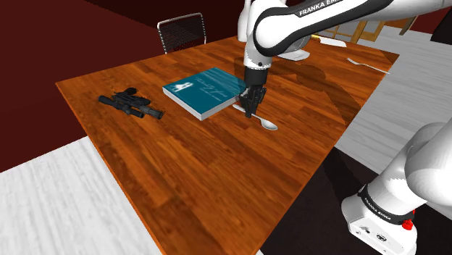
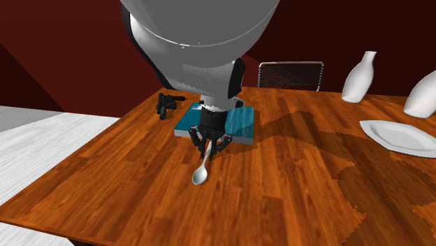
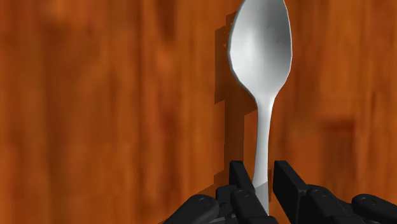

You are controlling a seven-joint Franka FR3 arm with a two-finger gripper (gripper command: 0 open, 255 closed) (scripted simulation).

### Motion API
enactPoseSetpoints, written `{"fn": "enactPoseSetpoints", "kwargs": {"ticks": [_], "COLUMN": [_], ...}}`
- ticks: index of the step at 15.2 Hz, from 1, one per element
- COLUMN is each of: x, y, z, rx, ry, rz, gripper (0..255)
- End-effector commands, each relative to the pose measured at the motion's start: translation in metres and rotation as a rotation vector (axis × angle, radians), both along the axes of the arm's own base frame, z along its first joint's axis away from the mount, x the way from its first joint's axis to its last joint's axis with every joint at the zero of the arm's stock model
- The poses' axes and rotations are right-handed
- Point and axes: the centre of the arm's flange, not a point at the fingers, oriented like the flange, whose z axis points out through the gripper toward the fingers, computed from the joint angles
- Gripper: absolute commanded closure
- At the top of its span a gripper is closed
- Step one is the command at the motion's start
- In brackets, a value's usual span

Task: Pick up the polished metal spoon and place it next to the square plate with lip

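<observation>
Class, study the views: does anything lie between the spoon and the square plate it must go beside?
Nothing visible does. From the spoon to the plate the second exterior view shows bare table; the two white bottles stand beyond the plate, the blue book behind the spoon.

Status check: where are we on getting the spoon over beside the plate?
Done: the gripper is at the spoon, on the wooden table beside the teal book. In hand: its fingers clasp the handle; lift-off isn't clear. Left: carry it across to the white plate and set it alongside.
</observation>
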Motion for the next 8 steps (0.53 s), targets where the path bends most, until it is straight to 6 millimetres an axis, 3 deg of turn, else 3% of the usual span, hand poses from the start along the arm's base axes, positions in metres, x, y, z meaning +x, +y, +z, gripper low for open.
{"fn": "enactPoseSetpoints", "kwargs": {"ticks": [1, 8], "x": [-0.001, -0.001], "y": [0.001, 0.001], "z": [0.004, 0.041], "rx": [0.0, 0.0], "ry": [0.003, 0.003], "rz": [0.002, 0.002], "gripper": [255, 255]}}
